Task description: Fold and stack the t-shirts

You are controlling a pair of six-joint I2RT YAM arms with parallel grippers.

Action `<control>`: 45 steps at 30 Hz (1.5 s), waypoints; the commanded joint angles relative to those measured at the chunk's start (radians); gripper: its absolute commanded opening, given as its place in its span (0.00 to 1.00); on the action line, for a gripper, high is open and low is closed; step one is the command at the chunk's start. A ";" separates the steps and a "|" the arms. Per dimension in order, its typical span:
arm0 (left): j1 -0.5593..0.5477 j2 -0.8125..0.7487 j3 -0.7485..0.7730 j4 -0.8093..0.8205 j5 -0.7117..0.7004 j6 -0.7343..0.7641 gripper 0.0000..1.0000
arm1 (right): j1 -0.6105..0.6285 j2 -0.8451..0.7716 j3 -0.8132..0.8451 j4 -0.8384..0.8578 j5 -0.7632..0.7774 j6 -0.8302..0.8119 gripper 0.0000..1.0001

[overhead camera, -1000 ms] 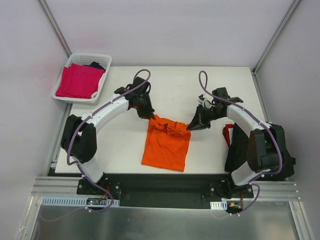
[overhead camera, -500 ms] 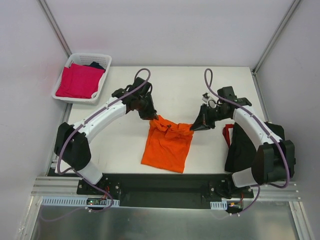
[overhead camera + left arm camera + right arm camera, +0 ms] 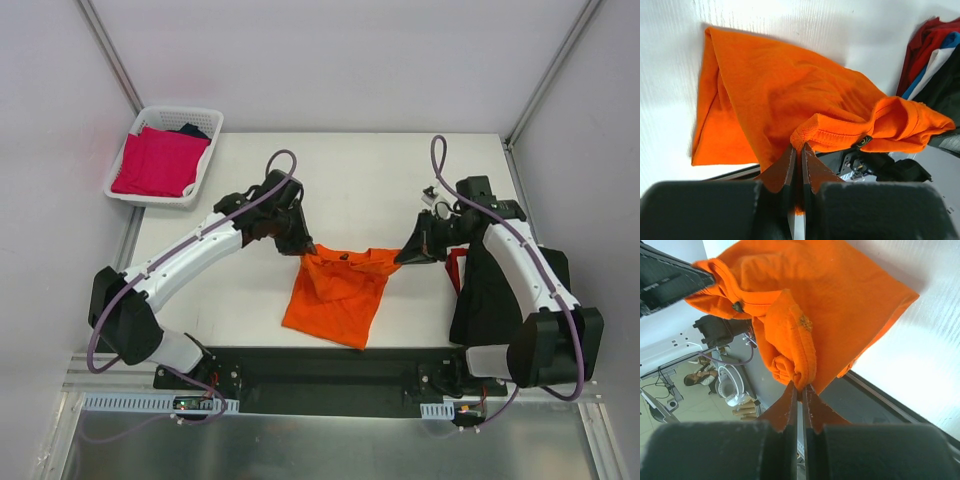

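A bright orange t-shirt hangs by its top edge between both grippers, its lower part lying on the table near the front edge. My left gripper is shut on the shirt's left top corner; in the left wrist view its jaws pinch the ribbed hem of the orange shirt. My right gripper is shut on the right top corner, where a bunched fold of the orange shirt sits between its tips. A magenta-pink shirt lies folded in the basket. Dark shirts with red trim are piled at the right.
The white lattice basket stands at the table's far left corner, with a dark cloth behind the pink one. The pile at the right lies under the right arm, by the table's right edge. The black base rail runs along the front.
Both grippers have risen a little, the right one also moving outward, keeping hold of the orange shirt. Its top edge is now stretched wider and straighter between them.
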 commanded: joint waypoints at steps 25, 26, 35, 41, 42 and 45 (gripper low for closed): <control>-0.173 -0.108 -0.319 -0.023 -0.060 -0.125 0.00 | 0.078 -0.326 -0.432 0.031 0.034 0.064 0.01; -0.173 -0.113 -0.335 -0.024 -0.062 -0.126 0.00 | 0.089 -0.333 -0.440 0.039 0.034 0.071 0.01; -0.173 -0.127 -0.412 -0.004 -0.060 -0.133 0.00 | 0.204 -0.323 -0.500 0.102 0.051 0.158 0.01; -0.173 -0.110 -0.454 0.020 -0.050 -0.131 0.01 | 0.319 -0.260 -0.497 0.163 0.074 0.216 0.02; -0.173 -0.107 -0.455 0.025 -0.049 -0.131 0.16 | 0.331 -0.237 -0.495 0.174 0.077 0.222 0.04; -0.173 -0.099 -0.458 0.028 -0.054 -0.128 0.59 | 0.393 -0.209 -0.483 0.209 0.086 0.242 0.17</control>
